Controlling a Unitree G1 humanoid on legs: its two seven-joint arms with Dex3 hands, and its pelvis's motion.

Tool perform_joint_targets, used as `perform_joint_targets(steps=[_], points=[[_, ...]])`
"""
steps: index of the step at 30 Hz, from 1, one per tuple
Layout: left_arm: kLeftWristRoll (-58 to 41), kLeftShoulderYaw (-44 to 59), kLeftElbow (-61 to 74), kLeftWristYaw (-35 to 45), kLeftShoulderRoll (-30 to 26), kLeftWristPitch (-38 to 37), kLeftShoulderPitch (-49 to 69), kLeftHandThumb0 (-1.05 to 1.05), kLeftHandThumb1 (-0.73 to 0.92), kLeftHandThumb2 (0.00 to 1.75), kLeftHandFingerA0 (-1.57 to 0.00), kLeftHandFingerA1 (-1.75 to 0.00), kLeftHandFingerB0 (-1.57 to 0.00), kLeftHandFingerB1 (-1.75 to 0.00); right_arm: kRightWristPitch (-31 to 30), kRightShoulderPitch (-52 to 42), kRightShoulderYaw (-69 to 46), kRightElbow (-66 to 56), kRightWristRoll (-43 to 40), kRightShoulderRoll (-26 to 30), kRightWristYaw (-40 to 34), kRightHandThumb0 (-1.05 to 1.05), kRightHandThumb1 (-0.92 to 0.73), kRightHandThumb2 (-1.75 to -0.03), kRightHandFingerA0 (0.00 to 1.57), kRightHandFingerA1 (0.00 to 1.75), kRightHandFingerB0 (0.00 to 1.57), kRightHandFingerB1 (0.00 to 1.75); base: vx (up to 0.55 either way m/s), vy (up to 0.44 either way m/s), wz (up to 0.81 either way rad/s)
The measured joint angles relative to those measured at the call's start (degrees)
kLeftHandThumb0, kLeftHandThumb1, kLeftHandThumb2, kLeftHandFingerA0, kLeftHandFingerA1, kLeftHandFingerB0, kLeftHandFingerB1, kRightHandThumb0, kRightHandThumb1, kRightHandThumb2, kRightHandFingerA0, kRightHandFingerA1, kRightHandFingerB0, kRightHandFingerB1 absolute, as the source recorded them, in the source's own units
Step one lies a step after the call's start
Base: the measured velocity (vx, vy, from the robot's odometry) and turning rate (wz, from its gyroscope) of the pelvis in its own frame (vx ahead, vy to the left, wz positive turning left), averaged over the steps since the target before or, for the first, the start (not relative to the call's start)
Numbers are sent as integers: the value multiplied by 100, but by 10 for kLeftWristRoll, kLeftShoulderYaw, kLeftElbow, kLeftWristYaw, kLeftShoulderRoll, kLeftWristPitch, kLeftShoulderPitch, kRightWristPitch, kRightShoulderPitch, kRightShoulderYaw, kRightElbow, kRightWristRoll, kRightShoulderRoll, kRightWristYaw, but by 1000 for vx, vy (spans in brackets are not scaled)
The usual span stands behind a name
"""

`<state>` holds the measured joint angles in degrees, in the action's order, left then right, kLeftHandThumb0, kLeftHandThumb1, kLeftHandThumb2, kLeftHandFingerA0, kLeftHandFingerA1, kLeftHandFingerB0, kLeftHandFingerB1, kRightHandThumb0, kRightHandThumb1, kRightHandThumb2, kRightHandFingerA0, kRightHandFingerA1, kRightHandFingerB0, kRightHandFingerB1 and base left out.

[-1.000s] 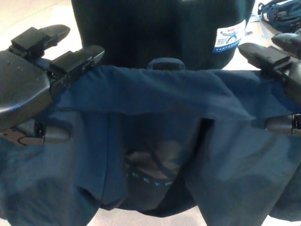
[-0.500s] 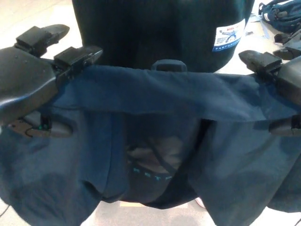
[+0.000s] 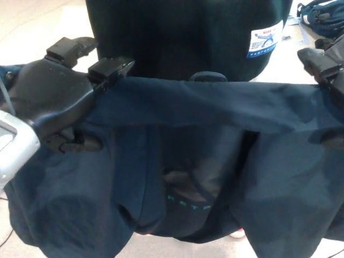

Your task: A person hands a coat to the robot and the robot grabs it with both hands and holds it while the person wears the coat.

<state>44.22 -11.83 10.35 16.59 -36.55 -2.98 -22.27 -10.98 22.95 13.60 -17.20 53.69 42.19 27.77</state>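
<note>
A dark blue coat hangs spread across the head view, its collar edge stretched between my two hands and its lining facing me. My left hand holds the coat's left shoulder, two fingers over the top edge and the thumb pressed into the cloth below. My right hand grips the right shoulder at the picture's edge, only partly showing. A person in a dark top with a white label stands just behind the coat, facing me.
A pale floor shows at upper left. A blue bag lies at the far upper right. A person's shoe tip peeks out below the coat's hem.
The coat has shifted right, but the camera has not moved. My left hand sits further right and lower in the picture with more forearm showing. My right hand has slid toward the right edge.
</note>
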Motion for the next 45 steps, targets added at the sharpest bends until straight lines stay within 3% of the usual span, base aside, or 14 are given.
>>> perform_joint_targets(steps=[2,3,4,7,9,14,18,24,33,37,38,39,40,45], points=[[10,-1,-12,-12,6,0,-2,-41,74,63,-112,-89,-14,-27,7,0,-4,9,0,-7,-18,-76,-53,-85,105,96,7,32,0,0,0],[15,-1,-17,-18,8,0,-2,-19,68,60,-96,-142,-28,-32,10,0,-5,12,0,-11,-26,-41,-71,-64,98,141,44,38,0,0,0],[25,-2,-23,-31,10,0,-4,-17,64,59,-93,-141,-33,-33,19,0,-5,18,0,-15,-44,-26,-69,-63,88,158,53,42,0,0,0],[38,-3,-31,-52,14,0,-7,-18,57,62,-97,-139,-42,-39,35,4,-5,33,1,-15,-78,-16,-62,-60,88,162,55,42,0,0,0],[44,-3,-43,-70,17,-1,-11,-22,62,61,-86,-151,-75,-62,44,8,-4,45,2,-15,-100,-12,-58,-57,82,152,49,40,0,0,0],[46,-4,-82,-124,24,-12,-27,-23,63,61,-88,-163,-68,-80,66,30,7,82,2,-16,-146,-18,-57,-56,81,165,83,79,0,0,0],[48,-5,-117,-169,27,-26,-42,-24,62,62,-91,-160,-69,-79,87,50,15,123,2,-18,-191,-11,-62,-54,76,171,65,121,0,0,0],[50,-10,-160,-228,27,-50,-63,-27,61,61,-94,-162,-68,-78,112,68,21,170,2,-21,-247,-14,-62,-55,83,172,75,87,0,0,0],[53,-11,-228,-315,27,-81,-80,-17,61,58,-94,-161,-74,-73,147,93,22,238,-1,-40,-326,-11,-64,-58,83,175,61,118,0,0,0],[57,-11,-255,-351,29,-86,-87,-15,64,59,-88,-171,-67,-103,157,97,22,263,0,-49,-353,-7,-65,-58,82,175,53,140,0,0,0],[59,-11,-262,-360,30,-87,-89,-16,64,60,-89,-173,-69,-108,159,99,22,269,0,-53,-360,-13,-52,-80,118,146,67,114,0,0,0],[61,-11,-267,-366,31,-87,-91,-19,48,88,-122,-137,-76,-93,161,101,22,274,-1,-55,-365,-15,-54,-81,118,148,67,115,0,0,0],[63,-11,-275,-376,33,-87,-95,-19,50,89,-123,-137,-74,-97,164,104,22,282,-1,-59,-373,-9,-69,-60,80,175,52,139,0,0,0],[68,-11,-309,-418,43,-87,-112,-25,50,89,-121,-138,-71,-103,175,112,19,304,-3,-69,-401,-4,-67,-62,82,175,50,144,0,0,0]])
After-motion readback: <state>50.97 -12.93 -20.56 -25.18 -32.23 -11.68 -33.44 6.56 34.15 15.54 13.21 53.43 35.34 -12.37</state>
